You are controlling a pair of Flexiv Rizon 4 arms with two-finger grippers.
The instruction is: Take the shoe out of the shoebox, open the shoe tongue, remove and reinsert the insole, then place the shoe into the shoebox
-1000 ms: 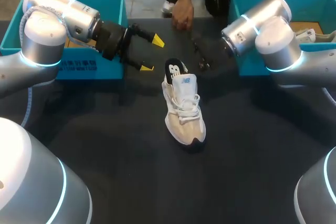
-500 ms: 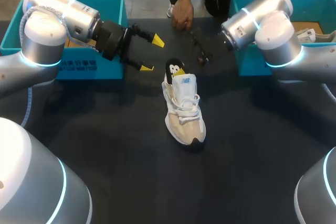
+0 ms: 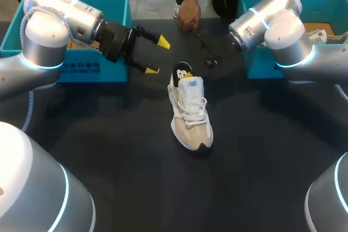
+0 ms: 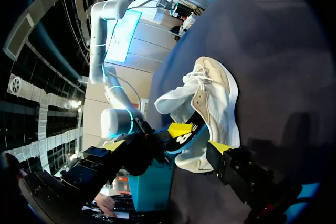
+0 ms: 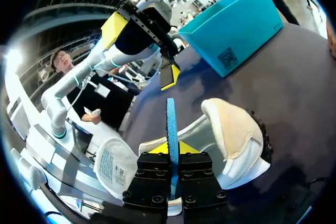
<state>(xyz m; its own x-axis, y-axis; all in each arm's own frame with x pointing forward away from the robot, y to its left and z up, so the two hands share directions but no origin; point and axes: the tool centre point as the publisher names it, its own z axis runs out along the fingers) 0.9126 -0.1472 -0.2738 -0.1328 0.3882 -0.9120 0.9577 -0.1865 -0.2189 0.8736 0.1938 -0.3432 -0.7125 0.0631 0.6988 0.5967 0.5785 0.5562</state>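
Pale mesh and soft suede: that's the shoe (image 3: 191,118), upright on its sole mid-desk (image 3: 109,156), toe toward the near side, well apart from the left shoebox (image 3: 117,9) and the right shoebox (image 3: 247,4) at the far corners. The insole (image 5: 171,116) stands up out of the heel opening, and our right hand (image 5: 172,148) is pinched tight on its thin edge. Our left hand (image 3: 157,56) hovers far-left of the shoe, fingers spread, holding nothing.

We judge that insole light and floppy, so it will buckle if pushed from its end; a grip near the heel suits it. The shoe looks light too and likely to slide or tip, so we'd brace it at the stiffer heel collar rather than the soft upper.
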